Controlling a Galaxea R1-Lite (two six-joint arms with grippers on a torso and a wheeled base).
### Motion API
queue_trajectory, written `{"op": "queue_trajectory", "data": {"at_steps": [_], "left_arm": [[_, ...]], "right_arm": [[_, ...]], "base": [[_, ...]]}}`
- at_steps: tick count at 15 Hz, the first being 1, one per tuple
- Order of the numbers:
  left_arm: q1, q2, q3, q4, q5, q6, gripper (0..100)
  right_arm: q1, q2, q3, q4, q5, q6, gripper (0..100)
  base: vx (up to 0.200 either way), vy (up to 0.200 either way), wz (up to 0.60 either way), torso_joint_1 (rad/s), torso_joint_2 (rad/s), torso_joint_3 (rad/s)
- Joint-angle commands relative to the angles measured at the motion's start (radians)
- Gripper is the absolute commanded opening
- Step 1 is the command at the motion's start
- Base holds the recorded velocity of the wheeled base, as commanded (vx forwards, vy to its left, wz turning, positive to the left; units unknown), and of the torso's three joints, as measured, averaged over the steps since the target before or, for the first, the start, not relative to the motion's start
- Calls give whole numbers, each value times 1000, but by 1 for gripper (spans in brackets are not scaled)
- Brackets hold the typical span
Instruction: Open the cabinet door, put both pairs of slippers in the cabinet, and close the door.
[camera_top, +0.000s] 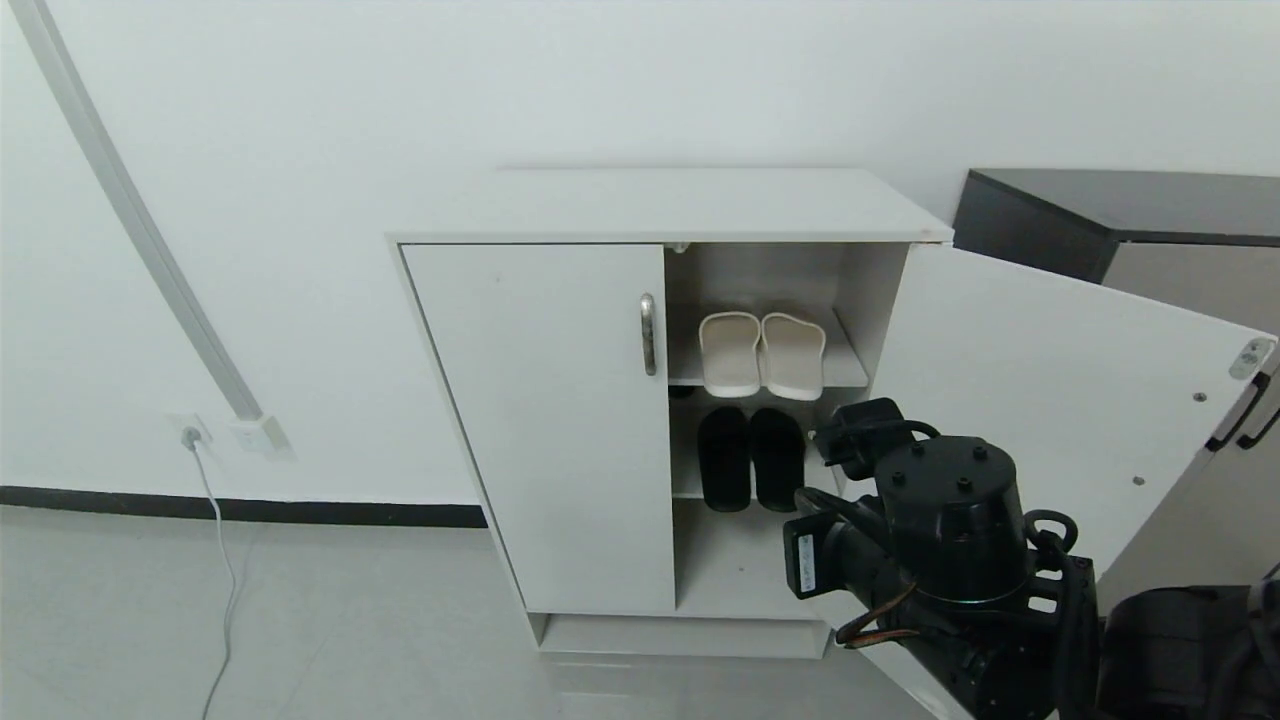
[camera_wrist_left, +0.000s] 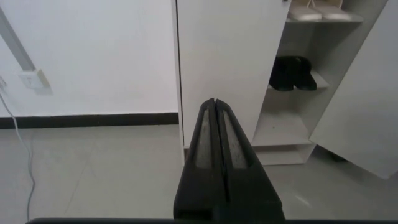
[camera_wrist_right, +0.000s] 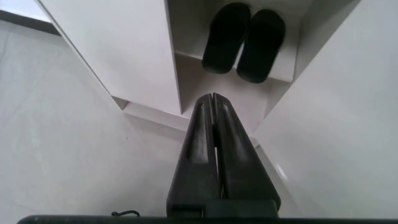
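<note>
my right gripper (camera_wrist_right: 213, 99) has its fingers pressed together with nothing between them. it hangs low in front of the open half of the cabinet (camera_top: 680, 205), tips aimed toward the bottom compartment (camera_wrist_right: 217, 78) just under the black slippers (camera_wrist_right: 245, 40). my left gripper (camera_wrist_left: 214, 102) is likewise flat together and empty, held well back, facing the closed left door (camera_wrist_left: 224, 50).

both pairs are inside already: the black slippers sit side by side on the middle shelf, and the white slippers (camera_top: 762, 352) on the shelf above. so only the open right door (camera_top: 1040, 400) is left, swung wide to my right.

the trouble i expect comes from where my right arm sits, between that door and the opening. if i swing the door without drawing the arm out first, it may pinch my wrist against the cabinet edge.

from this side the door offers a flat, smooth panel. closed fingers pushing on it could skid along it instead of turning it.

the black slippers' heels lie close to the shelf front. i cannot tell whether they overhang. a brush from my arm could drag one out, or the door could stop against it and spring back ajar.
</note>
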Motion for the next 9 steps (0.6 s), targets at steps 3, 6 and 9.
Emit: {"op": "queue_trajectory", "data": {"at_steps": [3, 6, 9], "left_arm": [[0, 0, 0, 1, 0, -1, 0], [0, 0, 0, -1, 0, 0, 0], [0, 0, 0, 1, 0, 0, 0]], "right_arm": [[0, 0, 0, 0, 0, 0, 0], [0, 0, 11, -14, -2, -2, 0], [0, 0, 17, -31, -2, -3, 0]], "base": [[0, 0, 0, 144, -468, -328], [0, 0, 0, 165, -481, -318], [0, 0, 0, 185, -500, -313]]}}
